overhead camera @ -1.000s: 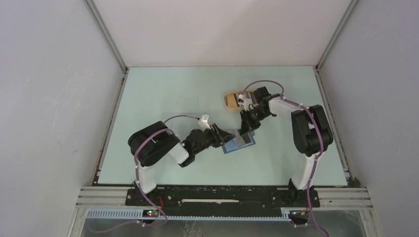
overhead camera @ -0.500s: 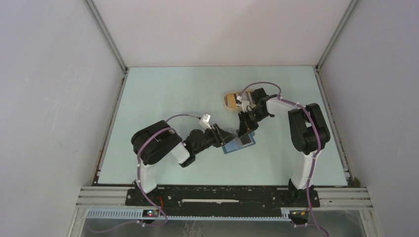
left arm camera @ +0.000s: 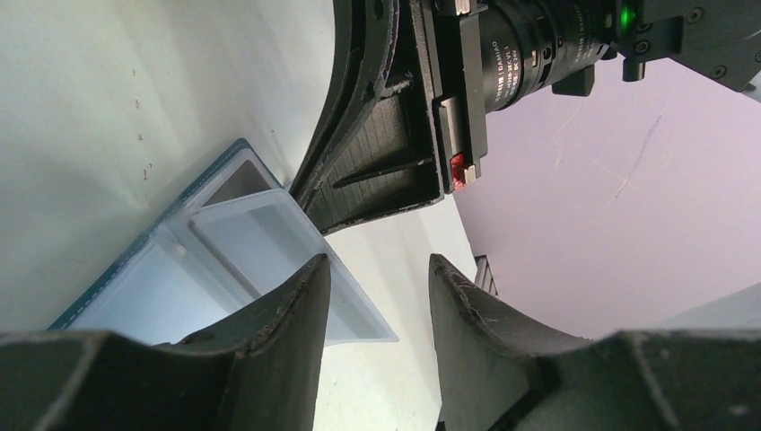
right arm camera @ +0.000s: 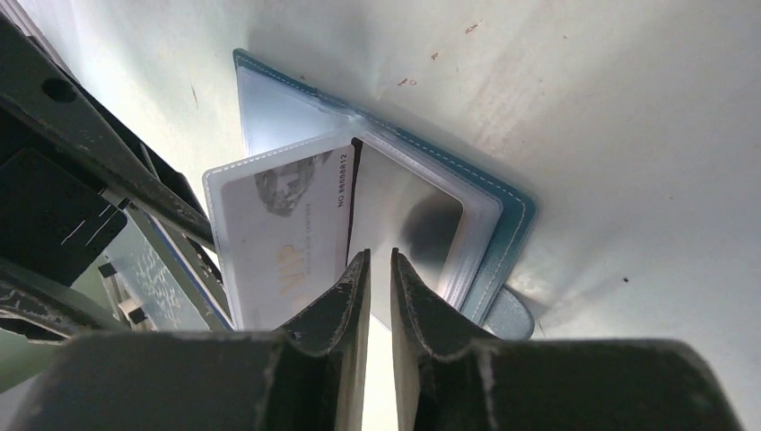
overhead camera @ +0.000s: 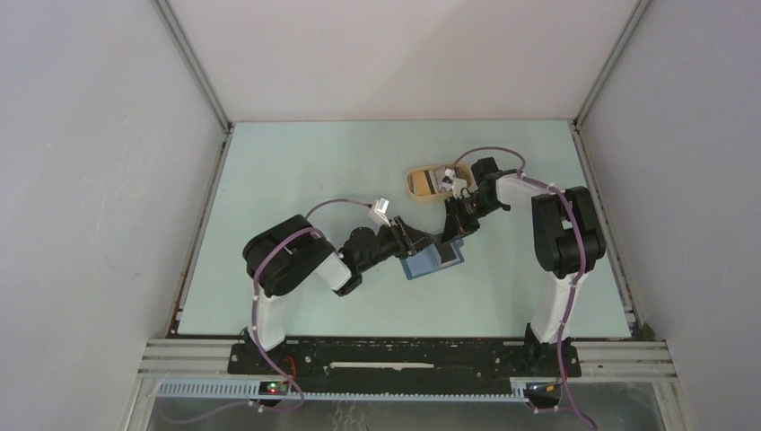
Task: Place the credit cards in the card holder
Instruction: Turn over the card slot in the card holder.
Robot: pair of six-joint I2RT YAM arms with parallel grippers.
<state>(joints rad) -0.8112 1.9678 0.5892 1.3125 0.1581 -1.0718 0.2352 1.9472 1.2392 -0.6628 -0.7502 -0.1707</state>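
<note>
Under right pincer (right arm camera: 377, 257), card holder (right arm camera: 422, 215) open; grip unclear; left pincer (left arm camera: 378, 266) alongside, released.

One card holder (overhead camera: 432, 263) mid-table, one tan tray (overhead camera: 416, 183) toward the far edge (contents too small to count), one whitish card (right arm camera: 285, 242) showing.

Card holder (overhead camera: 432, 266) flat on table (overhead camera: 296, 171), toward 3 o'clock of centre. Tray (overhead camera: 418, 183) near, at holder's 12 o'clock. Left gripper (overhead camera: 420, 242) at holder's 10 o'clock corner, right gripper (overhead camera: 451, 239) at 1 o'clock. One credit card (right arm camera: 283, 242) inside sleeve; no credit card between right gripper's tips.
</note>
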